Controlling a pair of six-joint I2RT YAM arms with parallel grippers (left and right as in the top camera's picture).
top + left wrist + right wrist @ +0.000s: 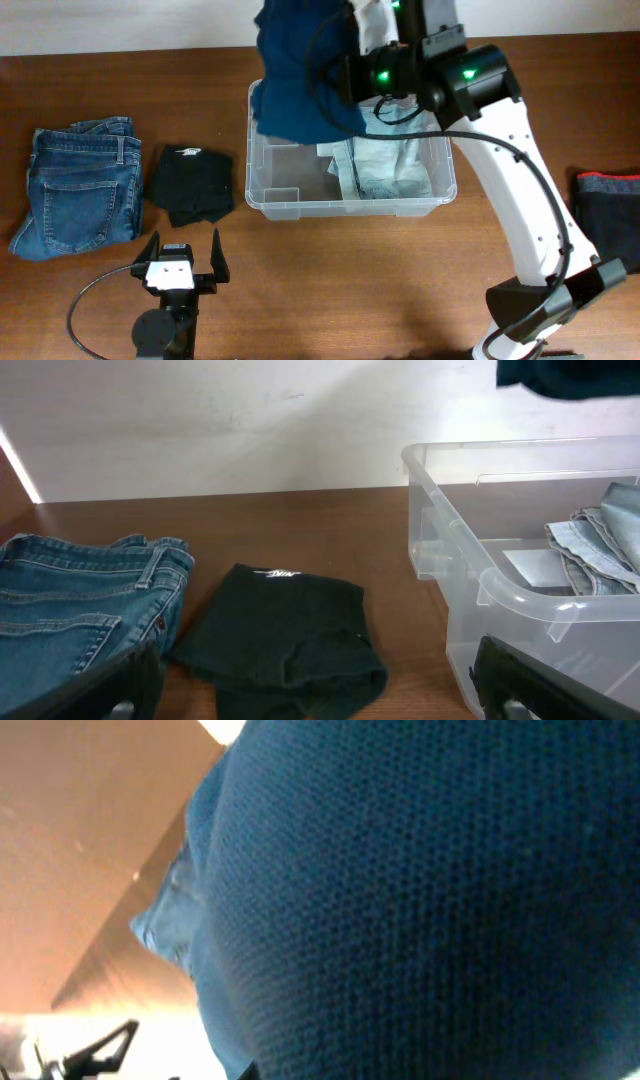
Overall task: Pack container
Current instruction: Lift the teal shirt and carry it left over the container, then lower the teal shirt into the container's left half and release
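Right end effector (pixel 375 45) is buried in the bunched navy garment (pixel 295 80) it grips, its jaws hidden by cloth, and hangs over the back-left corner of the container (pixel 340 208). The clear bin sits mid-surface, open side up, its long axis running left to right along the far edge of the surface (pixel 330 290). The worry, as I judge it, is that the navy bundle overhangs the back and left rim. Let go from here, part of it would likely drape over the rim or slide outside, and a fold snagged on the rim could drag the light bin as the arm pulls away. A pale denim piece (pixel 385 165) fills the container's right half and the left half is bare, so the drop belongs further in. Just left of the container lies a folded black garment (pixel 192 185), with blue jeans (pixel 78 185) beyond it. In front and to the left, the left end effector (pixel 183 255) rests wide apart, holding nothing. Well right of the container lies a dark garment with red trim (pixel 610 215).
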